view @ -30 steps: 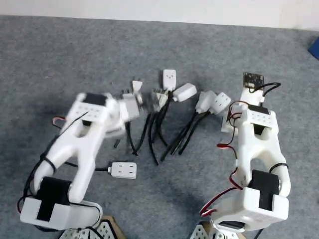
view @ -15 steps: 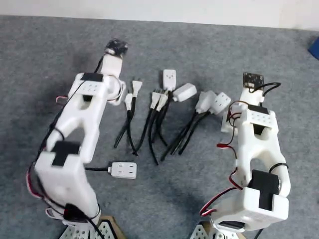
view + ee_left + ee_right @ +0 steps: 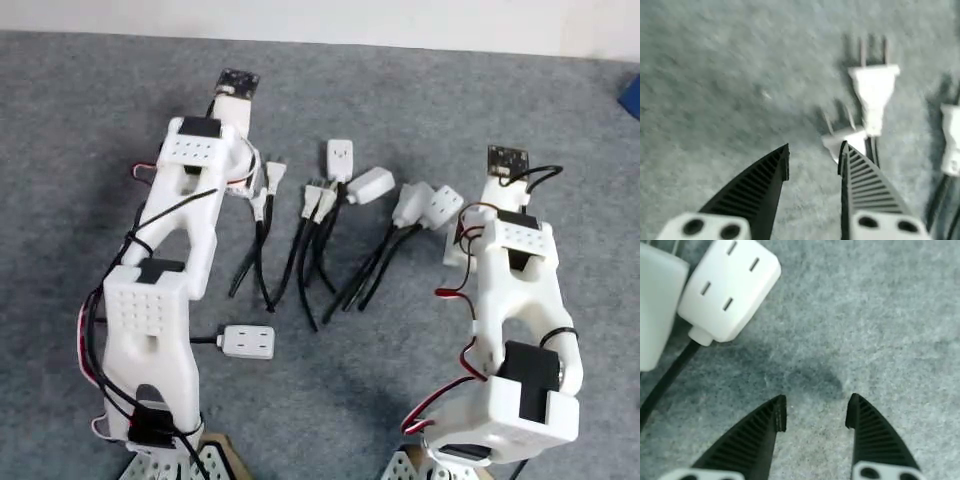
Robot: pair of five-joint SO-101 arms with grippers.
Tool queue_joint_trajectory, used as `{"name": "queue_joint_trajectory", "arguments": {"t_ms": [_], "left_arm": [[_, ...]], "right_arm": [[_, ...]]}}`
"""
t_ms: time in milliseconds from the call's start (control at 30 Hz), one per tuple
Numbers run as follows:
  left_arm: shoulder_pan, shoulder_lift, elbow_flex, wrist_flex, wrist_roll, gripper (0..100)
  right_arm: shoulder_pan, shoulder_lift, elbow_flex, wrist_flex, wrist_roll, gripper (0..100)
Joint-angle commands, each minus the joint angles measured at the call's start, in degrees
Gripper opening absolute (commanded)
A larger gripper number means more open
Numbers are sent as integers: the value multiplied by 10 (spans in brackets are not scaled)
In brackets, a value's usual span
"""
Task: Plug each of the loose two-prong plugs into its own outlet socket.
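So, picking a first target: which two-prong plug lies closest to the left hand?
The tilted plug right beside the open left hand; the straighter plug lies farther out.

The bench (image 3: pixel 90 110) is covered all over with a grey, felt-like carpet of short, mottled pile. Along its far edge runs a pale, off-white strip (image 3: pixel 300 18), either wall or floor; which one cannot be told. At the far right edge, a corner of something blue (image 3: pixel 632 96) juts in over the carpet. At the near edge, a tan board corner (image 3: pixel 226 455) shows.
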Motion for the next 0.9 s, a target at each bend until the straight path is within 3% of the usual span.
{"name": "queue_joint_trajectory", "arguments": {"t_ms": [0,233,567,767,867], "left_arm": [[22,-4,-54,90,7,189],[33,0,-134,207,7,189],[34,86,-124,147,6,189],[15,130,-206,133,4,186],[0,138,-246,133,2,111]], "right_arm": [[-5,-5,-2,-9,7,206],[-5,-5,-2,-9,7,206],[-5,-5,-2,-9,7,206],[-5,-5,-2,-9,7,206],[-5,-5,-2,-9,7,206]]}}
